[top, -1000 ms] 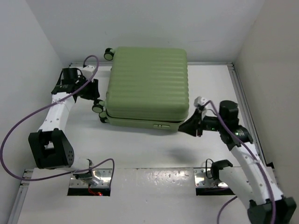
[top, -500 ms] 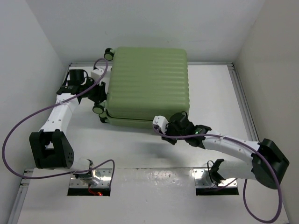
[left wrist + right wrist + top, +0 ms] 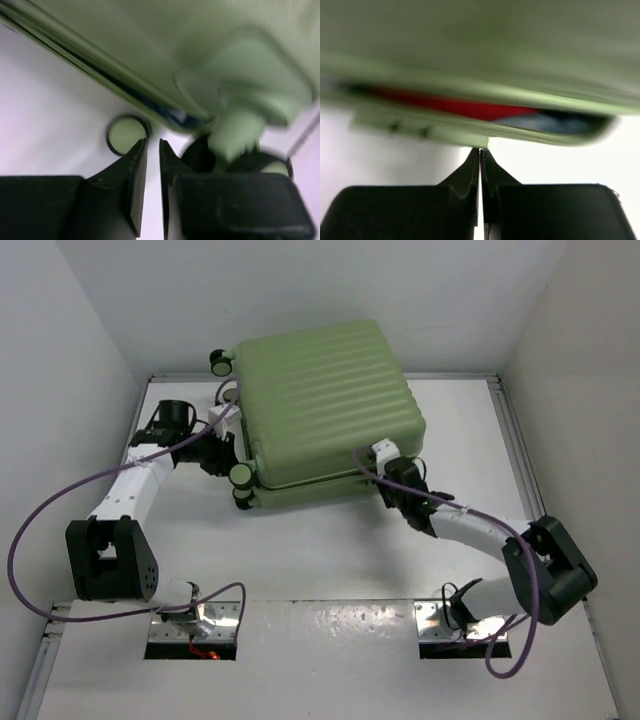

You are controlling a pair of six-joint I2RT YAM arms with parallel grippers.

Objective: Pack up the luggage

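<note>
The light-green ribbed luggage (image 3: 325, 400) lies on the table, skewed, its front right corner turned away from me. Its black wheels (image 3: 241, 474) face left. My left gripper (image 3: 222, 448) sits by the wheels, jaws nearly together with a thin slit and nothing between them. In the left wrist view (image 3: 153, 142) it is just below the shell (image 3: 150, 45) and a wheel (image 3: 127, 135). My right gripper (image 3: 385, 472) is shut, its tips (image 3: 480, 150) touching the lower shell's edge (image 3: 435, 131). The seam gapes, showing something red (image 3: 455, 106) and blue lining (image 3: 535, 120).
White walls close in the table on the left, back and right. A metal rail (image 3: 520, 455) runs along the right side. Two metal base plates (image 3: 195, 625) sit at the near edge. Purple cables (image 3: 60, 500) loop off both arms.
The luggage has turned counterclockwise, its front right corner moving away. My right gripper moved down and slightly back at that corner. My left gripper shifted slightly toward the wheels.
</note>
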